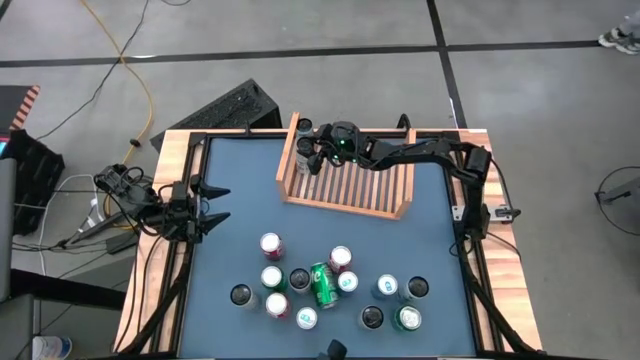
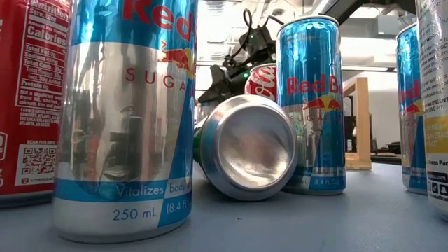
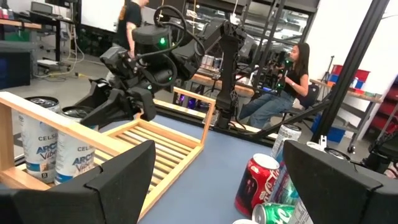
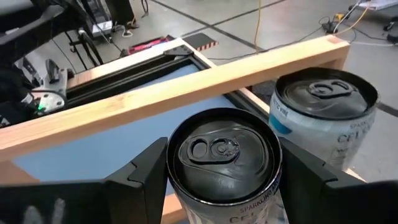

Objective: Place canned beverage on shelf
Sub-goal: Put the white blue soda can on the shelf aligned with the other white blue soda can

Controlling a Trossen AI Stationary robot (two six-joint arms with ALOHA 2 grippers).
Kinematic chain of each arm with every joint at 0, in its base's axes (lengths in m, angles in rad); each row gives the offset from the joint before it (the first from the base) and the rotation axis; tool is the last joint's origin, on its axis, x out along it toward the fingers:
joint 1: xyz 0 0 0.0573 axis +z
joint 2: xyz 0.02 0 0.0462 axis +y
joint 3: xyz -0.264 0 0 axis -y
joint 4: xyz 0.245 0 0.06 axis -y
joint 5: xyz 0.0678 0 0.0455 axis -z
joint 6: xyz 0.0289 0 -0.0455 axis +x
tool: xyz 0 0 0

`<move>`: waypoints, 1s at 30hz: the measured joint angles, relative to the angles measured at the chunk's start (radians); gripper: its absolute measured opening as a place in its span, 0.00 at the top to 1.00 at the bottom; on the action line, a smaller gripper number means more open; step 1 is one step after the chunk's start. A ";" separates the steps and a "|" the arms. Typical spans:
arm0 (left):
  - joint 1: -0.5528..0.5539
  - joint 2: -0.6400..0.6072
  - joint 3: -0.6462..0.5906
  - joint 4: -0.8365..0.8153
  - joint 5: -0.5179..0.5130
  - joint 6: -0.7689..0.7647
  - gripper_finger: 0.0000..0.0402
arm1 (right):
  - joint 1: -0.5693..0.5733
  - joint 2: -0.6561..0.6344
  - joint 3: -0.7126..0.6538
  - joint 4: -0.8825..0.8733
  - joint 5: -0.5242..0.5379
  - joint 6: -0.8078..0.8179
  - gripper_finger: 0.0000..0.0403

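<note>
Right gripper (image 4: 221,180) reaches into shelf (image 1: 345,195), straddling a can (image 4: 222,163) (upright)

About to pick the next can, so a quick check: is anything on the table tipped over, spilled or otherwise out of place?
One thing: a green can lies on its side in the middle of the group on the blue mat, while the cans around it stand upright. The low view shows its base end on. No spill shows.

One shelf (image 1: 340,205) — two cans (image 1: 304,128) inside, thirteen loose cans (image 1: 388,287) on the table (image 1: 230,230).
</note>
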 joint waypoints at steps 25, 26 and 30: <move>0.000 0.000 0.000 -0.002 0.001 0.009 0.15 | -0.005 0.008 -0.005 0.004 0.003 -0.029 0.29; 0.000 0.000 0.000 -0.002 0.002 0.009 0.15 | -0.006 0.008 -0.003 -0.002 0.002 -0.041 0.29; 0.000 0.000 0.000 -0.002 0.001 0.008 0.15 | -0.012 0.006 0.025 -0.022 0.002 -0.049 0.29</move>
